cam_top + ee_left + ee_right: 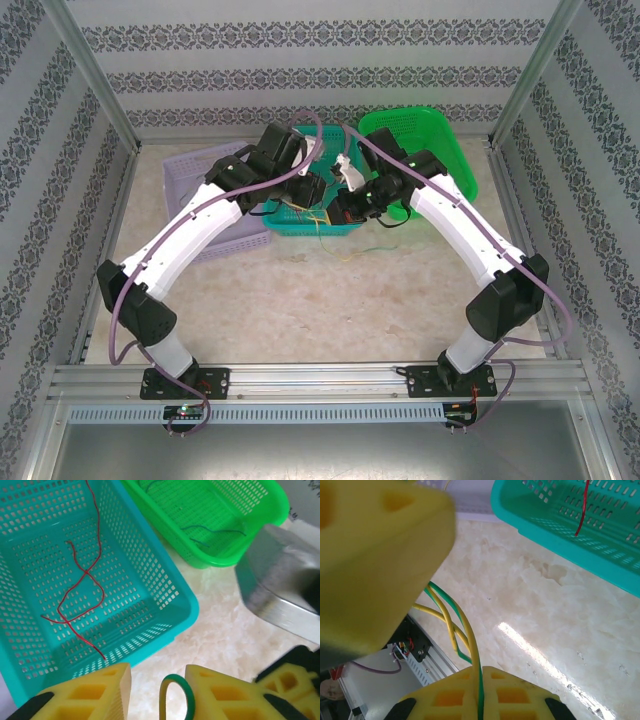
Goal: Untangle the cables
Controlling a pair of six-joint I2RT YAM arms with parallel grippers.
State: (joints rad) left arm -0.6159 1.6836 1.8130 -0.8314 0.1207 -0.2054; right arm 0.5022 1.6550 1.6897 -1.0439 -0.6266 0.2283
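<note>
A green-and-yellow cable [451,611] runs from my right gripper [481,672], whose jaws are shut on it, up to the blurred yellow finger [370,555] of the left gripper close by. A loop of this cable [177,695] stands between the fingers of my left gripper [157,671]. It lies against the right finger, and a gap shows on the other side. Both grippers hang over the front part of the teal basket [290,222], left gripper [310,190] beside right gripper [348,207]. A red cable [80,595] lies curled inside the teal basket [165,580].
A green basket [235,555] to the right of the teal one holds dark thin cables [215,530]. A purple basket [185,170] stands at the left. Metal frame posts and patterned walls close in the marble table [330,310]. A rail [320,380] runs along the near edge.
</note>
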